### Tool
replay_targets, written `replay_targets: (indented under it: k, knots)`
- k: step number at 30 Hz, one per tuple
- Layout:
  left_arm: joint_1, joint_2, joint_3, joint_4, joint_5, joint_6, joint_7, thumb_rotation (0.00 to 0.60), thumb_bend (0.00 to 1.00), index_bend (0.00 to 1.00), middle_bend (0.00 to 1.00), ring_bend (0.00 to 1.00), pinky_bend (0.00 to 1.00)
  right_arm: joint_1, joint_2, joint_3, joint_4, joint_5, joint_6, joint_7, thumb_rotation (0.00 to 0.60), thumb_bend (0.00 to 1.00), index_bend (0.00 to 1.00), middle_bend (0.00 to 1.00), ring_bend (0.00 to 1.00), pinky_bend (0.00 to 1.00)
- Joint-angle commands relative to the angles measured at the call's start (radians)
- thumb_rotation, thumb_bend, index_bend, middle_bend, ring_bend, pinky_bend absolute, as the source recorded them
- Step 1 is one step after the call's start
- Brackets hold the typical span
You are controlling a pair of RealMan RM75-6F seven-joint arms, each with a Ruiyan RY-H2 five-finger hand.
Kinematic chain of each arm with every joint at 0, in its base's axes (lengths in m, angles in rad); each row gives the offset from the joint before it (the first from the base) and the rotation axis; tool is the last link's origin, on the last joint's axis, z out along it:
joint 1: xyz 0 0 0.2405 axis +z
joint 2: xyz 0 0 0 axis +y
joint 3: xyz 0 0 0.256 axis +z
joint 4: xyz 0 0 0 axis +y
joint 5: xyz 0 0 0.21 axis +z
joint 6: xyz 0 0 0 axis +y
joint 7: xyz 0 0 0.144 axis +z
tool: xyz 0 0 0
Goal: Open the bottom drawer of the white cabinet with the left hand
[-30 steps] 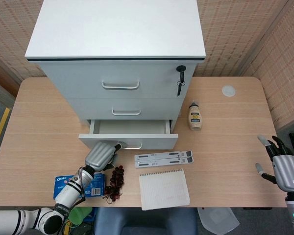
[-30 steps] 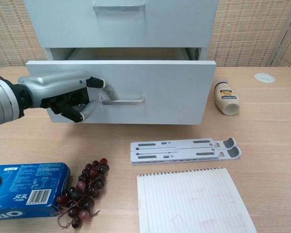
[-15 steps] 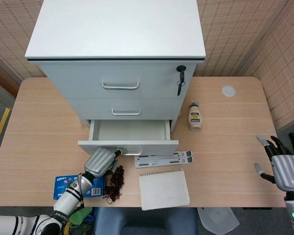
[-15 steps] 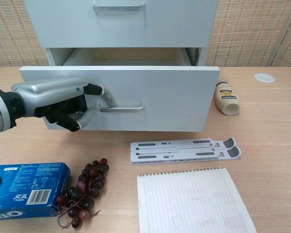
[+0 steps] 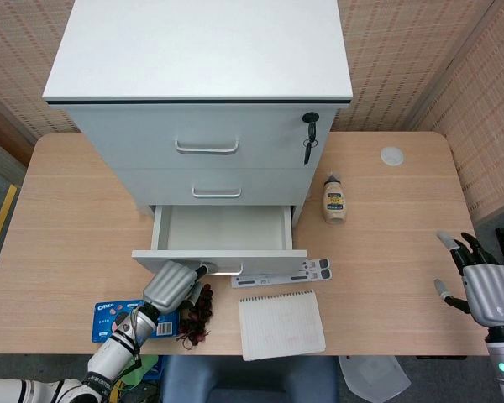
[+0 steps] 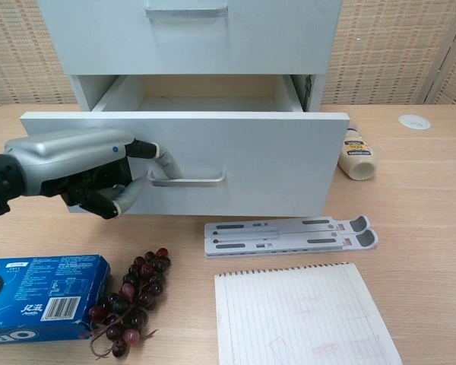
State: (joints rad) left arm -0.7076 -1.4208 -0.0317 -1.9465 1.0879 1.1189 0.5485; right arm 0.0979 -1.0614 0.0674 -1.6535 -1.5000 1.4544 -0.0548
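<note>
— Drawer status? Where is it sitting against the cabinet (image 5: 203, 88)?

— Bottom drawer (image 6: 235, 163) is standing well out from the cabinet's base, its inside showing bare. I am hooking my left hand (image 6: 80, 171) on the left end of the handle (image 6: 188, 181), fingers curled in around the bar, because a hooked hold lets me draw straight toward myself without squeezing hard.

— And the other hand?

— Right hand (image 5: 480, 281) is hanging far to the right of the cabinet, off the table's edge, fingers spread and holding nothing. I am keeping it clear of the pull, I judge.

— Anything crowding the drawer front?

— Grey folded stand (image 6: 289, 233) is lying just in front of the cabinet, nearly under the drawer front. Notebook (image 6: 304, 315) is lying nearer me than that. Grapes (image 6: 133, 293) and a blue biscuit box (image 6: 38, 296) are lying in front of the cabinet on its left side. A small bottle (image 5: 334, 200) is lying beside the cabinet's right corner.

— Surface and room?

— Pale wooden table (image 5: 76, 210); woven straw-coloured wall covering behind the cabinet.
</note>
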Motion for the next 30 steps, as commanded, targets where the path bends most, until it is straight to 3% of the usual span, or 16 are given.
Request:
replay_targets:
  k: [1, 30]
  knots:
    - [0.006, 0.004, 0.005, -0.006, 0.005, 0.004, 0.004, 0.600, 0.69, 0.27, 0.92, 0.96, 1.00, 0.001, -0.001, 0.000, 0.000, -0.001, -0.001, 0.000, 0.600, 0.28, 0.10, 0.23, 0.17, 0.31]
    - [0.057, 0.031, 0.048, -0.107, 0.092, 0.034, 0.042, 0.600, 0.69, 0.27, 0.92, 0.95, 1.00, -0.005, 0.004, -0.003, -0.001, -0.007, 0.011, 0.003, 0.600, 0.28, 0.10, 0.23, 0.17, 0.31]
